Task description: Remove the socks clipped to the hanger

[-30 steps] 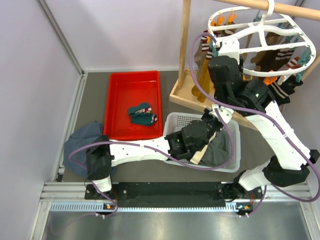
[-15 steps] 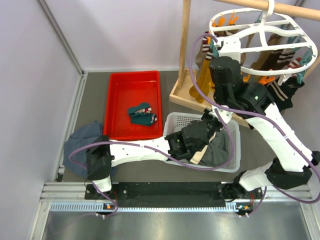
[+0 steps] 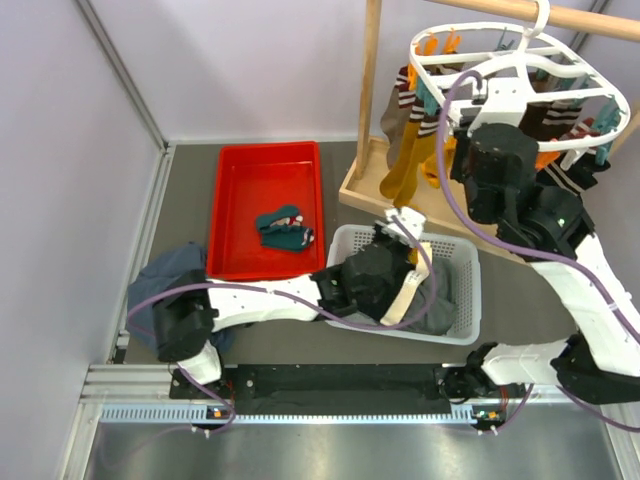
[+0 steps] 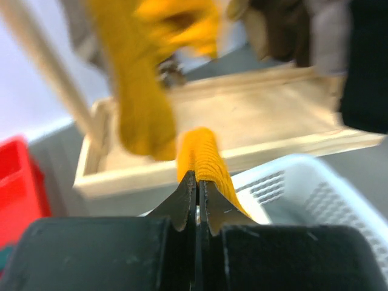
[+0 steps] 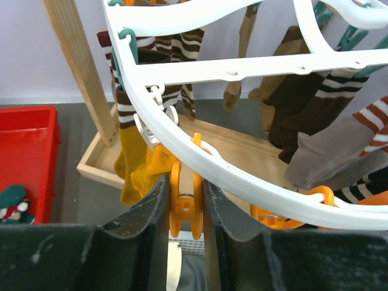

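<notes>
The white oval hanger (image 3: 520, 75) hangs from a wooden pole, with several socks clipped round its rim; it also shows in the right wrist view (image 5: 242, 66). My right gripper (image 3: 478, 92) reaches up under the rim, its jaws pressed on both sides of an orange clip (image 5: 185, 200). A mustard sock (image 5: 136, 170) has come free of that clip. My left gripper (image 4: 197, 177) is shut on the lower end of the mustard sock (image 4: 205, 151), above the basket in the top view (image 3: 402, 222). Striped and brown socks (image 5: 303, 103) hang further round.
A red tray (image 3: 235, 200) holds dark teal socks (image 3: 285, 228). A white basket (image 3: 465, 300) with dark clothes sits under the left arm. The wooden rack's base (image 3: 365, 190) and post (image 3: 370, 70) stand behind. A blue-grey garment (image 3: 165, 285) lies at the left.
My right gripper has closed at the hanger's rim, onto the orange clip. My left gripper has moved down with the mustard sock's lower end.
</notes>
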`<act>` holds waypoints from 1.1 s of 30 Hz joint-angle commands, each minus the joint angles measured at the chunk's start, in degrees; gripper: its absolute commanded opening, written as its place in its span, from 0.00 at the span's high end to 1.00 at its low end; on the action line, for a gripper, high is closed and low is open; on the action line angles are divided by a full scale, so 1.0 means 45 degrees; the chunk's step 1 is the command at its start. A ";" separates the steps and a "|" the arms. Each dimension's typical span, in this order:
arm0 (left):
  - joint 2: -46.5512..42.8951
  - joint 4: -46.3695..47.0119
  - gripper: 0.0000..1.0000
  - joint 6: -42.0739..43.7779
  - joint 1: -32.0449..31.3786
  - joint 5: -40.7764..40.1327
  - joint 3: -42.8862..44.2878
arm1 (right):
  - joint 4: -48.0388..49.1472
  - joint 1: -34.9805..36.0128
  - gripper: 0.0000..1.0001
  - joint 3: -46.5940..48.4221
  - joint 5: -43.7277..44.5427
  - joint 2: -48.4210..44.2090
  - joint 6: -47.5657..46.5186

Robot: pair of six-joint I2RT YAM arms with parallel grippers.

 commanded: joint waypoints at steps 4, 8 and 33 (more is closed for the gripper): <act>-0.3363 -0.2481 1.00 -0.4687 0.3121 0.0763 -0.1715 | 0.1190 -0.0632 0.92 -0.1488 -0.2054 -0.2195 0.0405; -0.4399 -0.4569 1.00 -0.6406 0.4845 0.1351 -0.2575 | 0.1502 -0.1158 0.92 -0.2269 -0.2016 -0.2881 0.0288; -0.3972 -0.5866 0.21 -0.5436 0.5691 0.5881 -0.0139 | 0.1581 -0.1805 0.91 -0.2817 -0.2544 -0.3351 0.0560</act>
